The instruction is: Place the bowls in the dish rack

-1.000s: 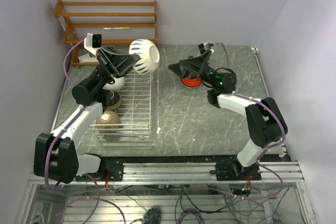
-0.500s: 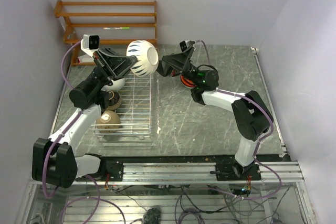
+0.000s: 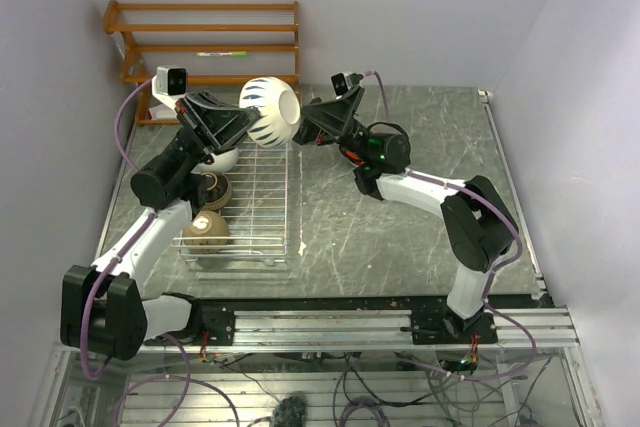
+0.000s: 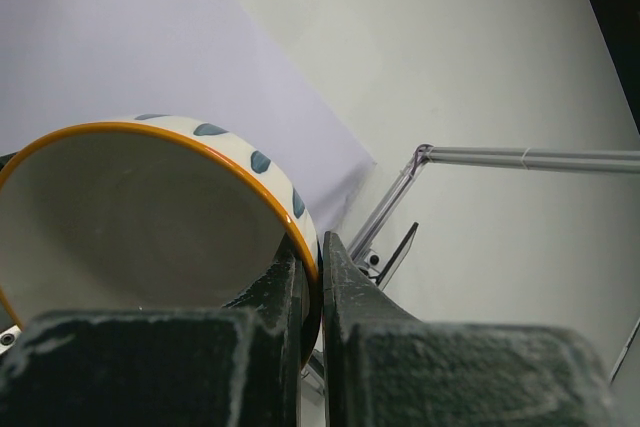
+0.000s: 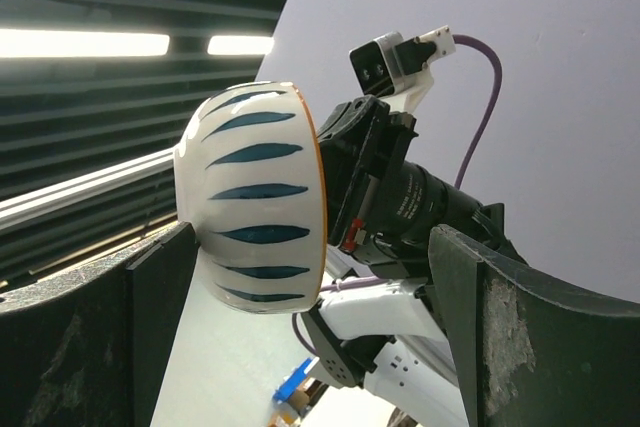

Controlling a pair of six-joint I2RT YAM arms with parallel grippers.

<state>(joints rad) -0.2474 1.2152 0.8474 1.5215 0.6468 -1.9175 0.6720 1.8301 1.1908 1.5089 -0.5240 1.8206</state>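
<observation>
Above the counter (image 3: 400,217), over the far end of the dish rack (image 3: 262,197), the white bowl with blue pattern (image 3: 272,110) hangs in the air. The left tool (image 3: 248,119) pinches only its thin rim. The right tool (image 3: 308,127), spread wide, sits just beside the bowl. A bump or a mistimed release could twist the bowl loose, and it could drop and crack on the wires.

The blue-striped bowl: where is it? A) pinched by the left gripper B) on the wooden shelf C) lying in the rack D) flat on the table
A: the left gripper is shut on the rim of the bowl, holding it in the air.
</observation>
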